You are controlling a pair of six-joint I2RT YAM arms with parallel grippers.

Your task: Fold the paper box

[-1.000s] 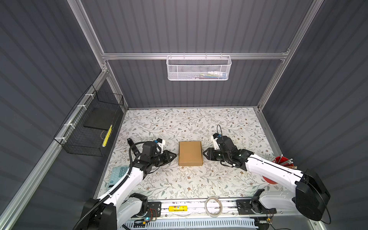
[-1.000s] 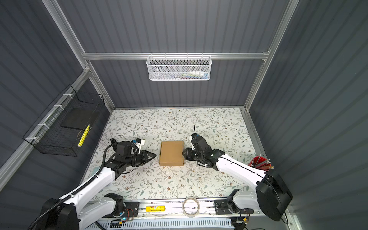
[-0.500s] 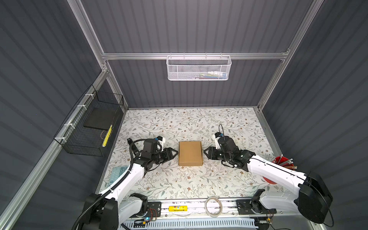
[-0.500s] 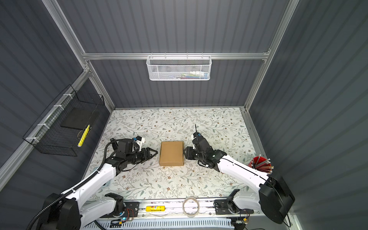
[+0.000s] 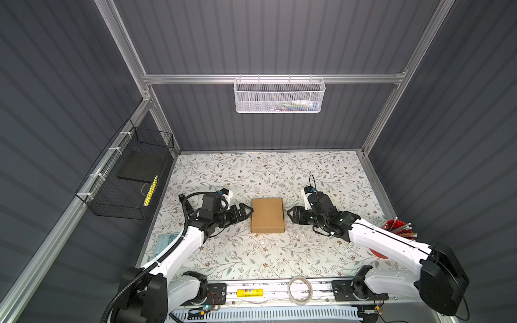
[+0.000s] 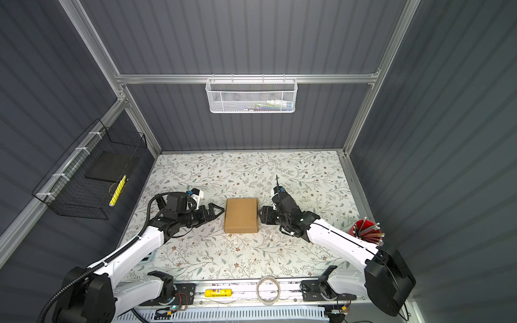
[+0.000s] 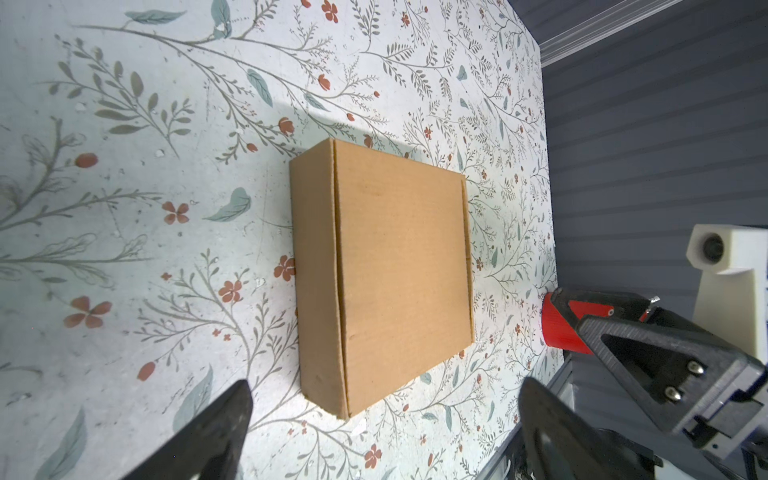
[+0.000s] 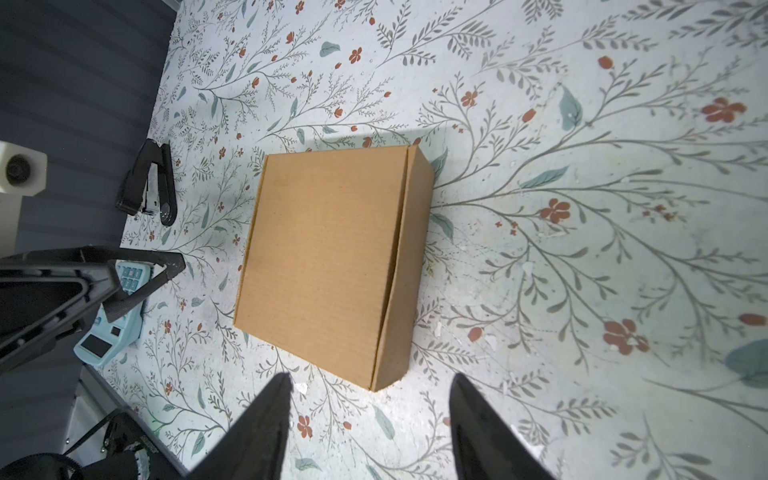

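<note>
— While the paper box (image 5: 267,215) lies closed and flat mid-table (image 5: 251,173), where do the grippers stand?
— The left gripper (image 5: 248,213) sits just beside its left edge, fingers spread wide, holding nothing.
— And its partner?
— The right gripper (image 5: 288,216) faces the opposite edge, slightly apart from it, fingers parted too, empty.

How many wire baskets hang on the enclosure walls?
2: a white mesh basket on the back rail, and a black wire basket on the left wall. None seems hidden, as far as these views show.
</note>
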